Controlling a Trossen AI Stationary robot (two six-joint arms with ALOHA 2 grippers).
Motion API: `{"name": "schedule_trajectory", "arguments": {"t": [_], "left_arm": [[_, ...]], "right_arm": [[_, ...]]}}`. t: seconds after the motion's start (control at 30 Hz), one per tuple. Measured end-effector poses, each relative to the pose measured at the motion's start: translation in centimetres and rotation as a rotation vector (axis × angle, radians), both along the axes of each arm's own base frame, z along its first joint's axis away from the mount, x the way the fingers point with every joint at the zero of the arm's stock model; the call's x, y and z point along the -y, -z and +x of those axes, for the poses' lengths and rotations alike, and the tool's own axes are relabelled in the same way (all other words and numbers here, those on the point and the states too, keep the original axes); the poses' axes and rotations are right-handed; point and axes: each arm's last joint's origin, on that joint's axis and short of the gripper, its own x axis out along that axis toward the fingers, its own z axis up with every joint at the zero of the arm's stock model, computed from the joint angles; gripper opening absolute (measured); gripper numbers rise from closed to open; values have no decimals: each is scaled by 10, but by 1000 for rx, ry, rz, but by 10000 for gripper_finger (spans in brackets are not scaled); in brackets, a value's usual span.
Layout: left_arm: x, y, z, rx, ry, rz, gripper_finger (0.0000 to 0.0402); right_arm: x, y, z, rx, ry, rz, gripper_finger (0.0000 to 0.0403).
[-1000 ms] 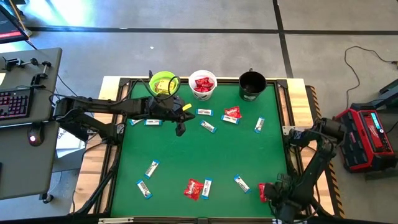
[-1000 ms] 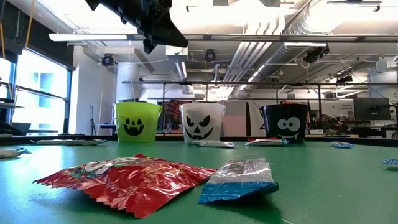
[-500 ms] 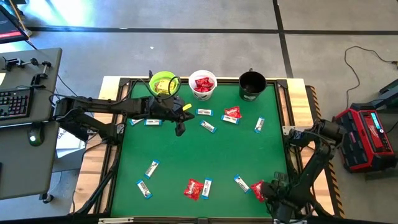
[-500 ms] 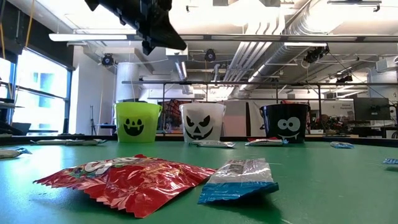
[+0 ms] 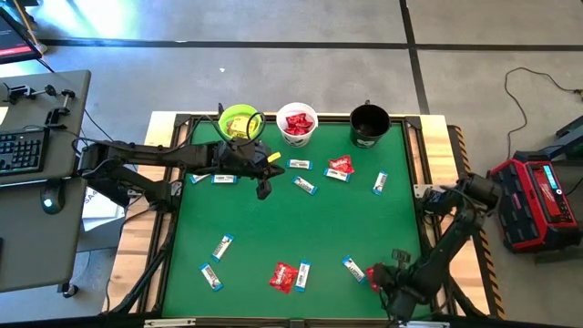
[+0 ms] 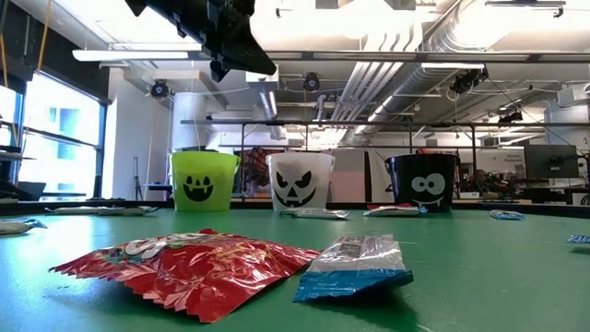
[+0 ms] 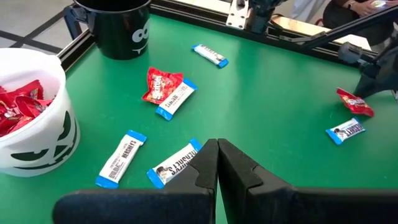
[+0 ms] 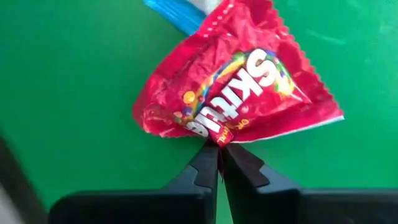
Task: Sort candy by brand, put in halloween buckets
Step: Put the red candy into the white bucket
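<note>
Three halloween buckets stand along the far edge: lime green (image 5: 240, 122), white (image 5: 297, 125) with red packets inside, and black (image 5: 369, 125). Candy lies scattered on the green table as red packets and blue-and-white bars. My right gripper (image 5: 378, 276) is low at the near right corner, shut on a red packet (image 8: 233, 93). A blue bar (image 5: 353, 268) lies just beside that packet. My left gripper (image 5: 264, 189) hangs shut and empty above the table, in front of the green bucket; it also shows in the low view (image 6: 219, 69). My right gripper pinches the red packet's edge (image 8: 214, 138) between its two fingertips, about midway along one long side. The packet spreads out flat beyond the fingers, printed face up. It looks to be lying on the table.
Blue bars (image 7: 176, 165) (image 7: 122, 158) lie under my left gripper. A red packet on a blue bar (image 7: 168, 90) sits in front of the black bucket. Another red packet (image 5: 282, 276) and bar (image 5: 302, 273) lie at the near middle. Two bars (image 5: 221, 246) (image 5: 210, 276) lie near left.
My right gripper has shifted toward the table's left along the near edge. The red packet has come with it, closer to the blue bar.
</note>
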Motion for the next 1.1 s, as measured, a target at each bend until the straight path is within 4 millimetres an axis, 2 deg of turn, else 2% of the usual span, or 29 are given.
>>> {"name": "schedule_trajectory", "arguments": {"t": [0.3,0.4,0.53,0.77,0.9,1.1], "left_arm": [[0,-1,0,10,0,1,0],[0,-2,0,16,1,1,0],[0,-4,-1,25,1,2,0],[1,-8,-2,48,10,8,0],[1,-11,-3,62,19,25,0],[2,-17,-9,70,51,40,0]], "right_arm": [[-2,-22,19,72,116,165,1],[5,-38,28,124,153,191,1],[26,-60,38,239,235,120,0],[82,-84,71,390,340,3,0],[126,-91,100,435,389,-47,0],[201,-98,141,528,489,-32,0]]}}
